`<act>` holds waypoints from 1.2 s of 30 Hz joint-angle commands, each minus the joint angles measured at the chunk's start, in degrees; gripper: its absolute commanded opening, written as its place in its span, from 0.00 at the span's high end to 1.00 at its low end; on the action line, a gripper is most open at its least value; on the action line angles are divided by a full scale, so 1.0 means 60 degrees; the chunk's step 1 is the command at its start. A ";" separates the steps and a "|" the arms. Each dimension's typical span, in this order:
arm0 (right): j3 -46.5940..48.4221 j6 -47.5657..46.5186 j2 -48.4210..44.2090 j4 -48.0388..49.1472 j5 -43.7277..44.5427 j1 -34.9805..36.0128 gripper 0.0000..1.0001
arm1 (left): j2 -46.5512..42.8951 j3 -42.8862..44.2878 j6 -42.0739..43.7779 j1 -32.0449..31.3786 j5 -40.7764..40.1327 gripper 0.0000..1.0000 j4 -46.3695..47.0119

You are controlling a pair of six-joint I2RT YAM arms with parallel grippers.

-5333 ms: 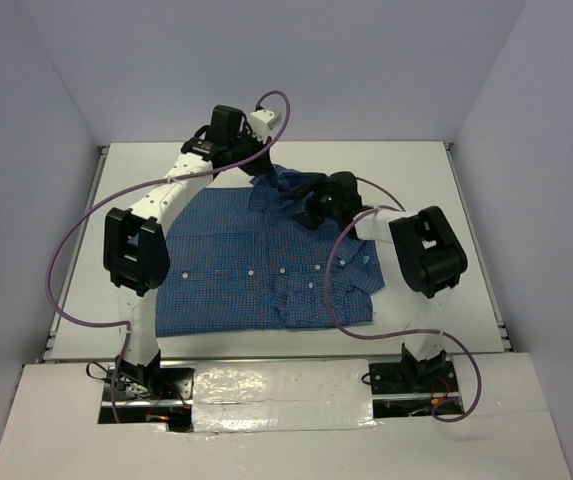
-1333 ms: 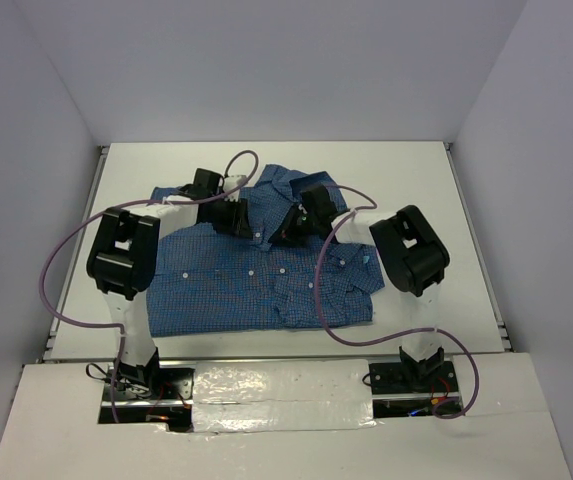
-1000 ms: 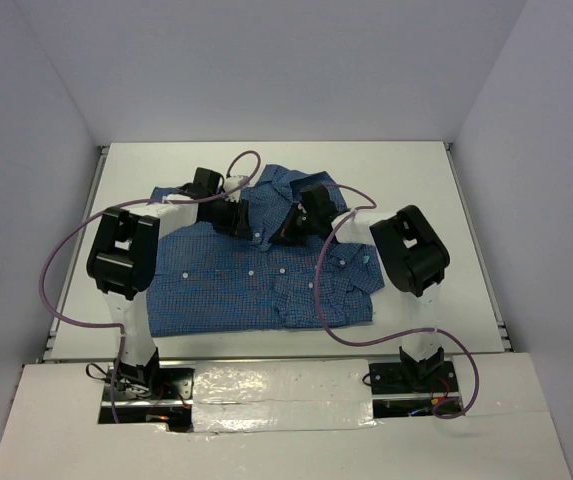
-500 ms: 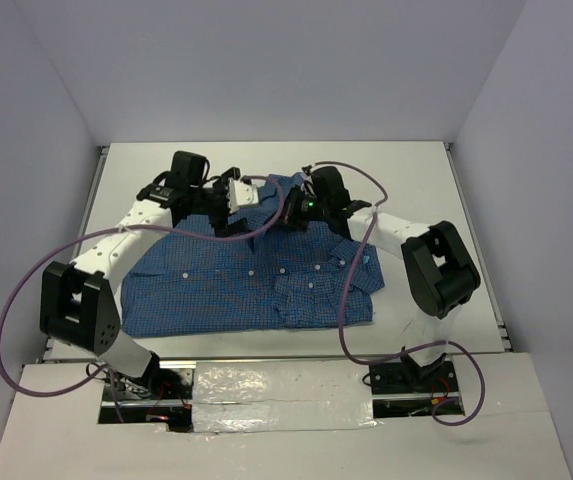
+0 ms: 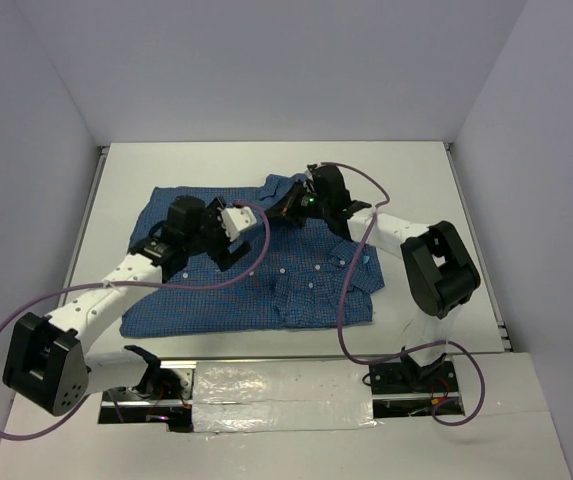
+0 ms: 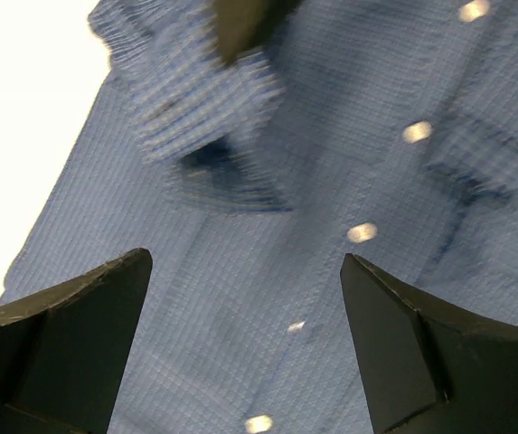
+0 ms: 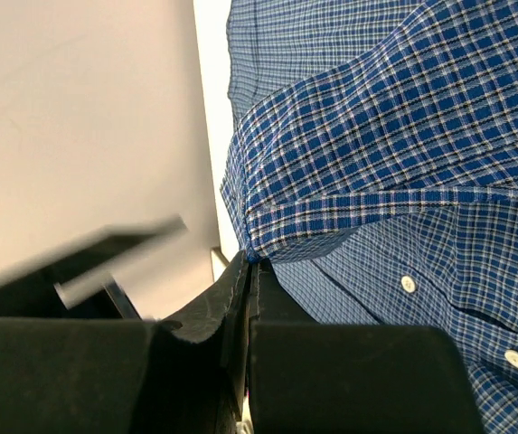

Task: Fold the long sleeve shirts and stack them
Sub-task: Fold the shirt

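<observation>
My right end effector (image 7: 248,269) pinches an edge of the blue checked shirt (image 5: 266,285). My left end effector (image 6: 240,271) hovers wide just above it. Shirt mostly spread beneath both; folding barely begun, stacking undone.

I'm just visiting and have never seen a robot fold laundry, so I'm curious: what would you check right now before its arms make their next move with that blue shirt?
1. Left gripper open, holding nothing: ok.
2. Right gripper pinched shut on a fold of the shirt: ok.
3. Shirt wholly on the table, nothing over an edge: ok.
4. Shirt lying flat: not ok, bunched up by the right gripper.
5. Purple cable clear of the cloth: cannot tell.
</observation>
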 commanded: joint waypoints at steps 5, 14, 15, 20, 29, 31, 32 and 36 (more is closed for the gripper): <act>-0.0427 0.0533 -0.0369 0.0648 0.0339 0.0145 1.00 | 0.0521 -0.0704 -0.3496 -0.0790 -0.1902 0.01 0.0798; -0.0749 0.0562 -0.0603 0.0794 0.0442 0.0160 1.00 | 0.1546 -0.0881 -0.4772 -0.0746 -0.1258 0.01 0.2435; -0.0764 0.0548 -0.0603 0.0780 0.0457 0.0189 1.00 | 0.1649 -0.0910 -0.4788 -0.0746 -0.1170 0.01 0.2672; -0.0867 0.0533 -0.0677 0.0839 0.0384 0.0174 1.00 | 0.2499 -0.0793 -0.4965 -0.0659 -0.1301 0.01 0.3535; -0.0984 0.0387 -0.0662 0.0795 0.0296 0.0160 1.00 | 0.2880 -0.0822 -0.3925 -0.0614 -0.1302 0.20 0.4929; -0.0998 0.0314 -0.0677 0.0648 0.0339 0.0189 1.00 | 0.2851 -0.0793 -0.3632 -0.0614 -0.1228 0.22 0.5018; -0.0998 0.0226 -0.0662 0.0619 0.0339 0.0174 1.00 | 0.2851 -0.0764 -0.3529 -0.0614 -0.1054 0.24 0.4989; -0.0998 0.0138 -0.0706 0.0502 0.0354 0.0174 1.00 | 0.2910 -0.0720 -0.3382 -0.0614 -0.0906 0.68 0.5017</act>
